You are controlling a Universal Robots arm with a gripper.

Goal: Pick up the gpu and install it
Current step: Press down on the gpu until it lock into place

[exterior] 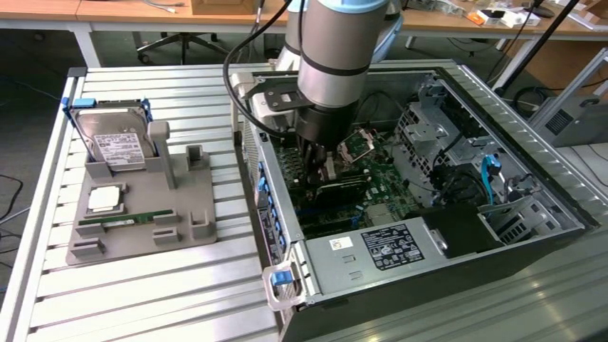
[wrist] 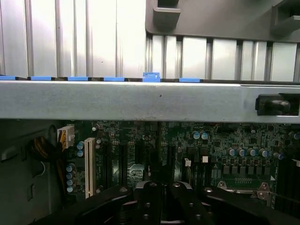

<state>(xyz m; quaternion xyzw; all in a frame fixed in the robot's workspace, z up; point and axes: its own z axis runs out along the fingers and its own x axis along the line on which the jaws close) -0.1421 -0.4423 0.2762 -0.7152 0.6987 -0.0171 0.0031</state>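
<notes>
While your gripper (exterior: 328, 167) works inside the computer case (exterior: 532, 192), jaws pressed together over the gpu (exterior: 339, 187) on the motherboard (wrist: 211, 145), installation looks underway; seating demands straight downward pressure.

Wooden desks (exterior: 114, 11) at back (office chair (exterior: 176, 43) beneath), dark floor (exterior: 28, 78).

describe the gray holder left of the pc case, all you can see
The holder is a matte gray, plastic-looking tray lying flat on the slatted table, beside the open case. Upright posts rise from it. A hard drive leans in its far slot, a RAM stick lies in a groove, and a square chip sits between.
</notes>
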